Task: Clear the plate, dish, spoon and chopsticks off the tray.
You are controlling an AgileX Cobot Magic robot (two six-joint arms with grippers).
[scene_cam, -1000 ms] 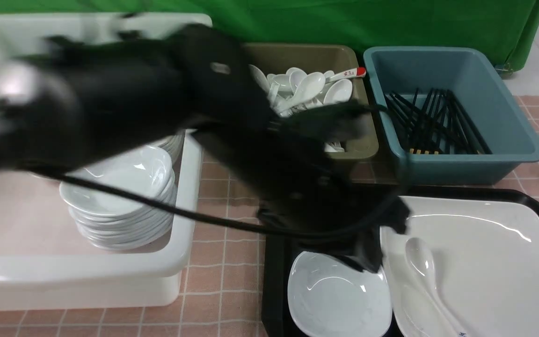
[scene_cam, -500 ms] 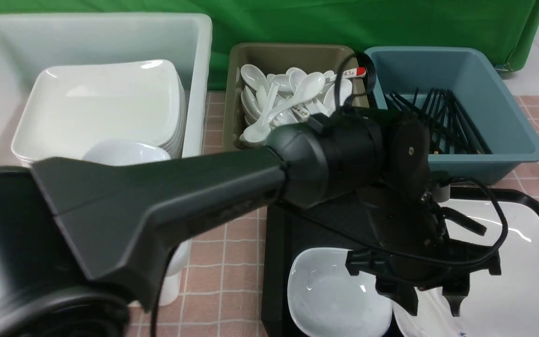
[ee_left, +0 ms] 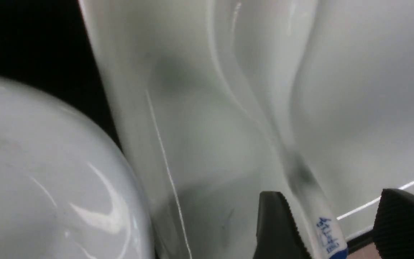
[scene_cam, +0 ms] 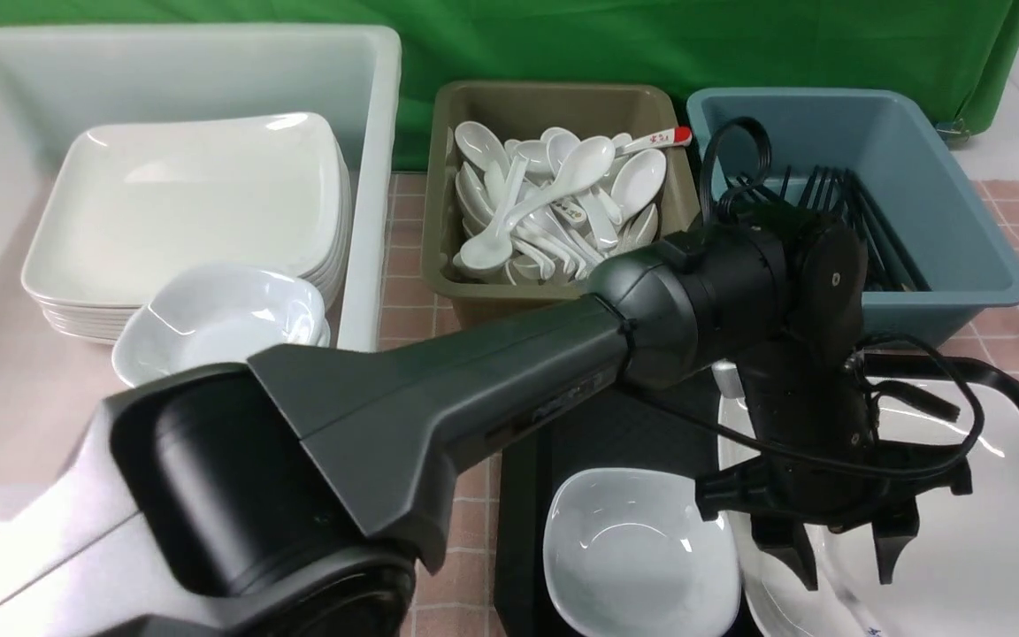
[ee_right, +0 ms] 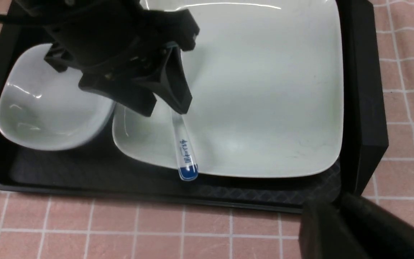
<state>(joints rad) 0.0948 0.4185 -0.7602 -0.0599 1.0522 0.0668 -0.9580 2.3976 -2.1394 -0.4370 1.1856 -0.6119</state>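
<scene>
The black tray (scene_cam: 518, 495) (ee_right: 361, 90) holds the large white plate (scene_cam: 987, 531) (ee_right: 264, 90) and, beside it, the small dish (scene_cam: 633, 557) (ee_right: 49, 108). The blue-tipped spoon (ee_right: 183, 147) (ee_left: 327, 233) lies on the plate with its handle end past the plate's near rim. My left gripper (scene_cam: 844, 566) (ee_left: 340, 226) (ee_right: 164, 108) is open, its fingers either side of the spoon handle and not clamped. My right gripper (ee_right: 327, 207) hovers by the tray's near corner; its dark fingers sit close together. No chopsticks show on the tray.
A white tub (scene_cam: 368, 177) at the left holds a stack of plates (scene_cam: 191, 195) and stacked dishes (scene_cam: 218, 327). An olive bin (scene_cam: 554, 106) holds several spoons. A blue bin (scene_cam: 961, 221) holds several black sticks. My left arm spans the middle.
My left arm has moved from over the small dish across to the plate. Its gripper has opened and come down astride the spoon handle.
</scene>
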